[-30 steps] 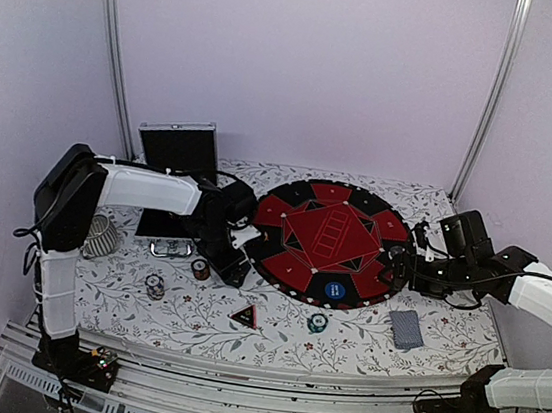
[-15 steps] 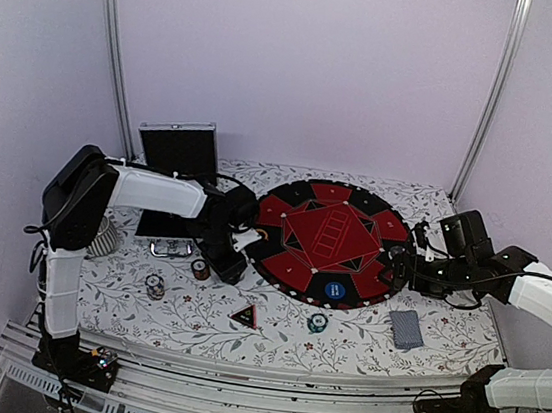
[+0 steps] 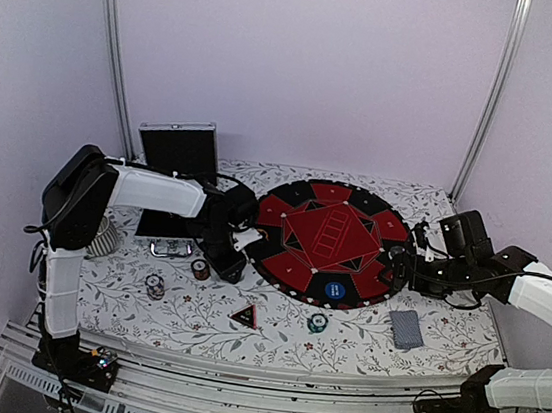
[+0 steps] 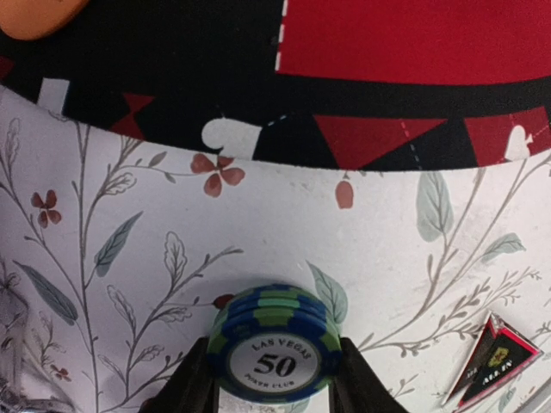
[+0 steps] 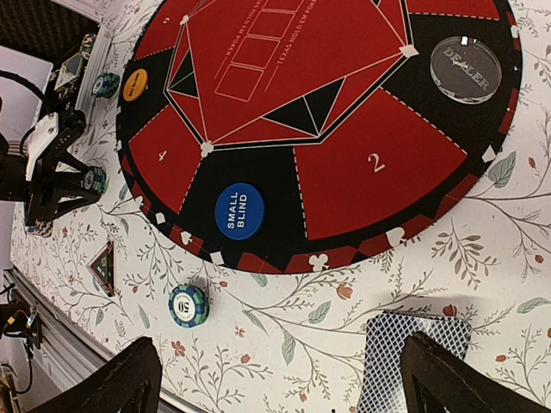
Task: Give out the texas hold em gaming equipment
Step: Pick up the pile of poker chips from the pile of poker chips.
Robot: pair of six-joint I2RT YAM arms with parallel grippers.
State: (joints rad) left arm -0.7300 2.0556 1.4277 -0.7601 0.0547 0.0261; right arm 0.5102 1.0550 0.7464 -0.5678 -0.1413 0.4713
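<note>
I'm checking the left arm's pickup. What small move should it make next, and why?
Probably lift straight up a little: the left gripper appears to press both sides of the teal chip stack, which sits on the floral cloth just short of the mat.

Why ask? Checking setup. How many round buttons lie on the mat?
3: orange button at mat's left edge, blue button near edge, Dealer button right edge; none apparently hidden.

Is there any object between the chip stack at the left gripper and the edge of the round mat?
Nothing visible. In the left wrist view, only bare flowered cloth lies between the chip stack and the mat. The small triangle lies off to one side, apart from that path.
</note>
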